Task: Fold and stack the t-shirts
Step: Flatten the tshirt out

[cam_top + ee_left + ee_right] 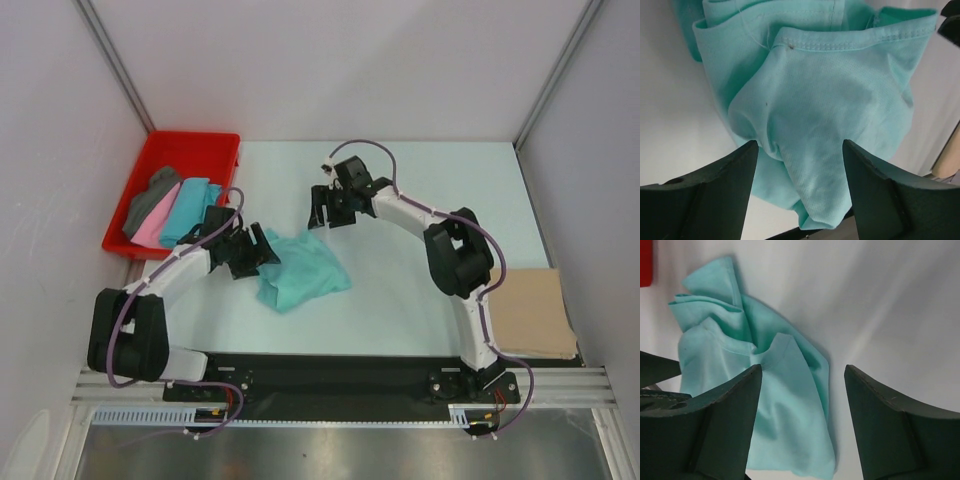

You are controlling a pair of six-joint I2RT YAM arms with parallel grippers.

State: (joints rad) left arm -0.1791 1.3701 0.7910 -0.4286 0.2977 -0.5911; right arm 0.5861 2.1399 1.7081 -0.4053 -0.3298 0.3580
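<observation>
Our left fingers stand wide apart, the crumpled mint shirt on the worktop just ahead of them, not gripped. Our right fingers are apart too, holding nothing, with that shirt below them. Beside the left fingers, the tray holds the grey shirt, pink shirt and turquoise shirt. The tan cardboard lies well apart from the right fingers.
</observation>
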